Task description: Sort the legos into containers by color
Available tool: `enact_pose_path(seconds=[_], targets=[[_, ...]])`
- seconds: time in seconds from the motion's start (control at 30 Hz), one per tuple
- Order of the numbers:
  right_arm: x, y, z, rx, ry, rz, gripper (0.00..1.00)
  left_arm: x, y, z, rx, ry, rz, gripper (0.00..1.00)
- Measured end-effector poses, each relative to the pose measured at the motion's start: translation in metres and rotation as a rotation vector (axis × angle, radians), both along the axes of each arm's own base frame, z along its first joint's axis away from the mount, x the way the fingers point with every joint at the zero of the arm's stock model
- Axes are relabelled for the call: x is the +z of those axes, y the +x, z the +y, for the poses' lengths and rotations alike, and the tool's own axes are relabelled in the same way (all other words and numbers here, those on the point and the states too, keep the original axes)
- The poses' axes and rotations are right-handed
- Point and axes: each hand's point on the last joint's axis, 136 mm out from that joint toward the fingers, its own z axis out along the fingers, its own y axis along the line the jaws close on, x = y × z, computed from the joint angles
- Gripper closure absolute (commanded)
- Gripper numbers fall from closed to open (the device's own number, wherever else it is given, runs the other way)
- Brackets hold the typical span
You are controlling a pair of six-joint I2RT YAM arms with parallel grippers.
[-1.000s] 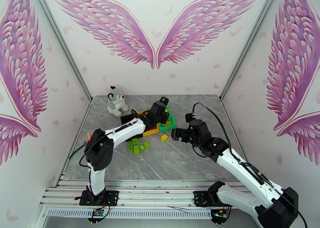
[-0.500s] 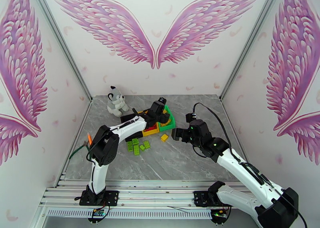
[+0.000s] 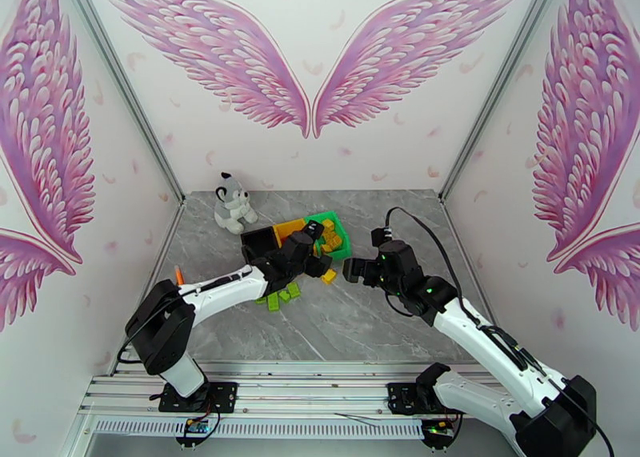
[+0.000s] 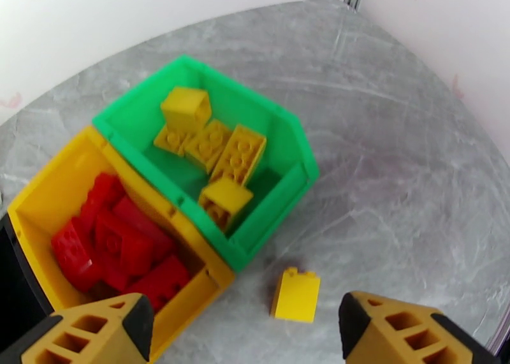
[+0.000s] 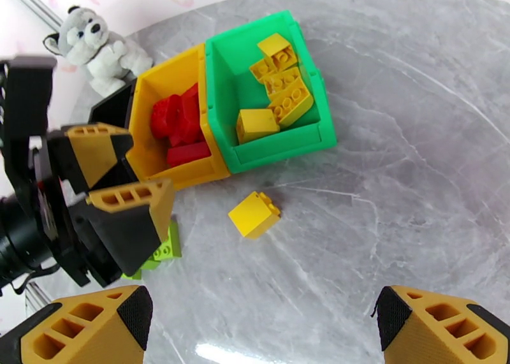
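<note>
**Both grippers open near the bins; one yellow brick loose on the surface**

In the left wrist view the left gripper (image 4: pixel 242 324) is open, its two fingers wide apart at the bottom corners of the frame with nothing clamped between them. A single yellow brick (image 4: pixel 296 295) lies on the grey surface (image 4: pixel 395 167) at lower centre, just below the green bin (image 4: pixel 274 222) and apart from it. The green bin sits at centre and holds several yellow bricks (image 4: pixel 233 155). Touching its left wall is the yellow bin (image 4: pixel 48 193), holding red bricks (image 4: pixel 115 244). A black bin (image 4: pixel 11 282) shows at the left edge, beside the yellow one.

In the right wrist view the right gripper (image 5: pixel 261 324) is also open, fingers at the bottom corners, empty. The loose yellow brick (image 5: pixel 254 214) lies at centre. Green bricks (image 5: pixel 162 250) lie at lower left, partly hidden behind the left gripper (image 5: pixel 121 180). A plush toy (image 5: pixel 95 43) sits at upper left.

From the top view, the three bins stand in a row at the frame's centre, with the green bricks (image 3: pixel 280 297) on the surface below them.
</note>
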Motion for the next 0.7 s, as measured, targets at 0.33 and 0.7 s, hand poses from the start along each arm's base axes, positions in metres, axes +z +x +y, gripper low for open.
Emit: enact_pose_path(seconds=[0.33, 0.7], targets=[[-0.009, 0.004, 0.008, 0.020, 0.008, 0.020, 0.01, -0.069, -0.031, -0.006, -0.075, 0.023, 0.111, 0.15], [-0.009, 0.005, 0.007, 0.017, 0.008, 0.020, 0.01, -0.109, -0.011, -0.030, -0.088, 0.061, 0.160, 0.19]])
